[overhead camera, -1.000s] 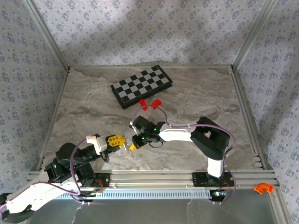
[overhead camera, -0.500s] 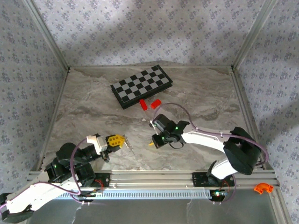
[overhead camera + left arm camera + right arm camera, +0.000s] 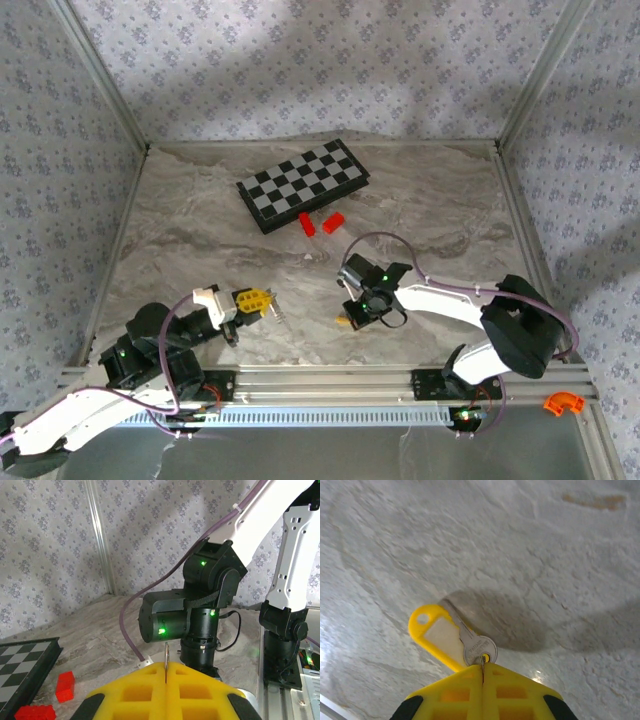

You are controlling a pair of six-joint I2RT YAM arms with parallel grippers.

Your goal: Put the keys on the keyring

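The keys (image 3: 479,649) are one silver key with a yellow tag (image 3: 436,634), hanging from my right gripper (image 3: 482,668). Its yellow fingers are shut on a thin metal bit at the key's hole. From above, the right gripper (image 3: 349,318) points down at the near-middle table, with the yellow tag (image 3: 343,322) at its tip. The keyring (image 3: 166,655) shows edge-on as a thin loop pinched in my shut left gripper (image 3: 166,667). In the top view the left gripper (image 3: 267,303) is left of the right one, well apart, and the keyring (image 3: 278,315) sticks out of it.
A chessboard (image 3: 304,184) lies at the back, with two red blocks (image 3: 308,224) (image 3: 333,221) at its near edge. The right arm's wrist (image 3: 192,625) stands straight ahead of the left gripper. An orange piece (image 3: 563,402) lies outside the frame rail at the near right.
My right gripper, first close to the left gripper, has swung right and toward the near edge with the key. The left gripper moved forward slightly, still holding the keyring.
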